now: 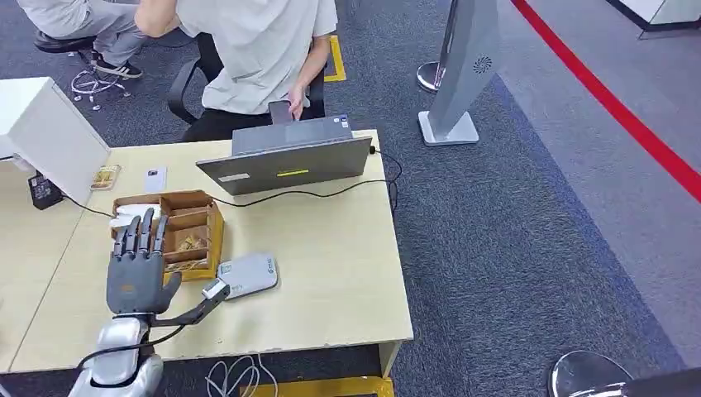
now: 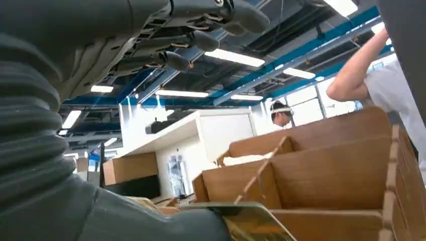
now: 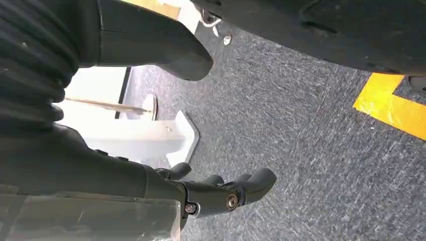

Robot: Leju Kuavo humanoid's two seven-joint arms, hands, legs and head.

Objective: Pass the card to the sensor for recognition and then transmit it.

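My left hand (image 1: 136,266) hovers over the near left part of an open cardboard box (image 1: 213,225) with compartments, its fingers straight and spread, holding nothing. Gold cards (image 1: 192,242) lie in one compartment. In the left wrist view the hand (image 2: 95,55) reaches toward the box (image 2: 326,170), and a gold card (image 2: 256,223) lies just past the thumb (image 2: 150,226); I cannot tell whether they touch. The grey-white sensor (image 1: 248,275) rests on the table just right of the box. My right hand (image 3: 100,165) hangs over grey carpet, fingers (image 3: 226,196) loosely bent and empty.
A person in a white shirt (image 1: 256,50) sits behind the table at a grey laptop (image 1: 285,161), whose cable trails to the right. A phone (image 1: 154,178), a small packet (image 1: 105,176) and a white unit (image 1: 50,132) are at the back left. A floor stand (image 1: 459,74) is off to the right.
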